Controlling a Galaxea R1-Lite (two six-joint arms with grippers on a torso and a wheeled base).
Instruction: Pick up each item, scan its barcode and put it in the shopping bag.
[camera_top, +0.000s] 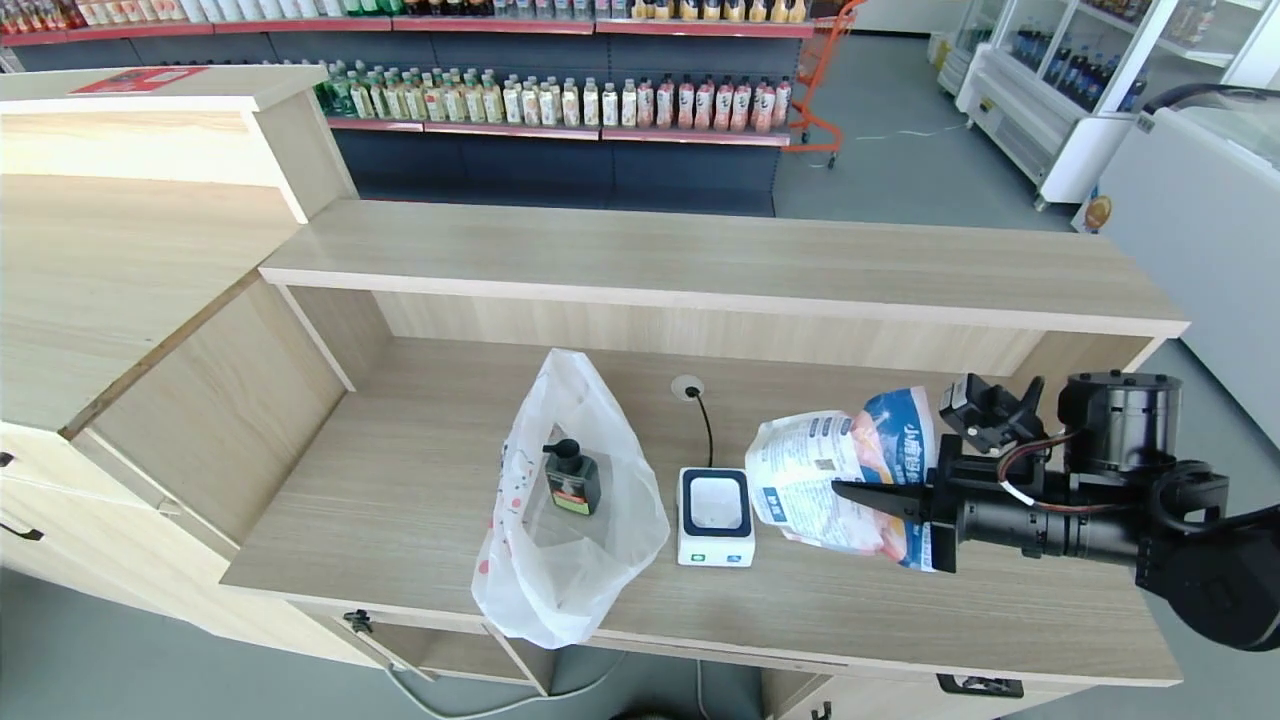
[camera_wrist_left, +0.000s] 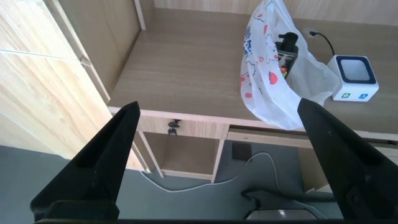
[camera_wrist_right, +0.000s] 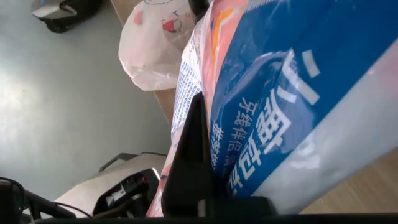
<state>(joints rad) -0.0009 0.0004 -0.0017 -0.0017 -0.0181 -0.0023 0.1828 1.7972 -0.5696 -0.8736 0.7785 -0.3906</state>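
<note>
Holds black right arm (camera_top: 1040, 525) level, forearm pointing toward own left, wrist horizontal. Clamps black right gripper (camera_top: 862, 495) onto white, blue and pink plastic packet (camera_top: 835, 455), one dark finger (camera_wrist_right: 193, 149) laid across its front. Holds black left gripper (camera_wrist_left: 217, 107) spread wide, flat fingers (camera_wrist_left: 102, 165) angled downward.

The shopping bag (camera_top: 600, 540) is translucent white, dotted with red and pink. The pump bottle (camera_top: 572, 482) is black with a green-and-red label. The scanner (camera_top: 715, 517) is white, framed in navy. At its 3 o'clock, the packet (camera_top: 830, 465) is white, blue and orange. The table (camera_top: 400, 480) is pale woodgrain, and the right tool (camera_top: 880, 497) is black.
</note>
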